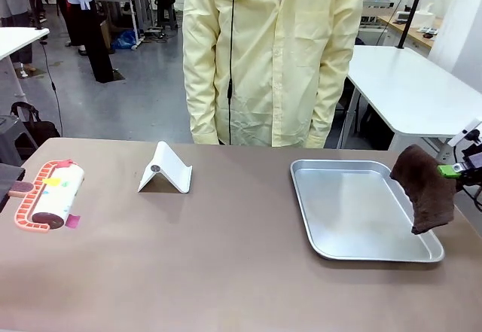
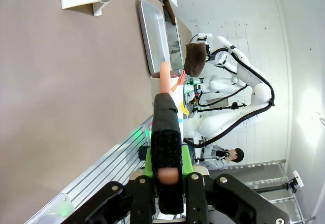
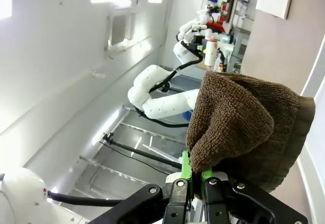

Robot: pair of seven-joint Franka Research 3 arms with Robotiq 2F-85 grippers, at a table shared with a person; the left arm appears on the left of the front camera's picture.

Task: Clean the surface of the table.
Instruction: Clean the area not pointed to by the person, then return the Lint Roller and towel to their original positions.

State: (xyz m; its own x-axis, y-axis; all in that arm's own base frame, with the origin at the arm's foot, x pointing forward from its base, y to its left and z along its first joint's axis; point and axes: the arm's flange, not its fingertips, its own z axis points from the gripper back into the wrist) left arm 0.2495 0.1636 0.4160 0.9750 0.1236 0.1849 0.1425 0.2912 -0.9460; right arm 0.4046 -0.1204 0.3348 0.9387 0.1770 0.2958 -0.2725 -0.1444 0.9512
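Note:
The taupe-brown table [image 1: 226,264] spreads across the front view. At its right edge my right gripper [image 1: 454,171] is shut on a dark brown cloth [image 1: 425,189], which hangs above the right rim of a steel tray [image 1: 361,251]. In the right wrist view the cloth [image 3: 238,117] bulges up from between the shut green pads [image 3: 187,169]. At the far left my left gripper [image 1: 7,184] is shut on the handle of a lint roller [image 1: 53,195] in a coral frame, high over the table. In the left wrist view the handle [image 2: 165,79] sticks out past the shut gripper [image 2: 166,163].
A white folded stand [image 1: 166,171] sits left of the table's middle. A person in a pale yellow coat [image 1: 263,53] stands at the far edge, arms down. A white-topped table [image 1: 414,91] lies beyond the back right corner.

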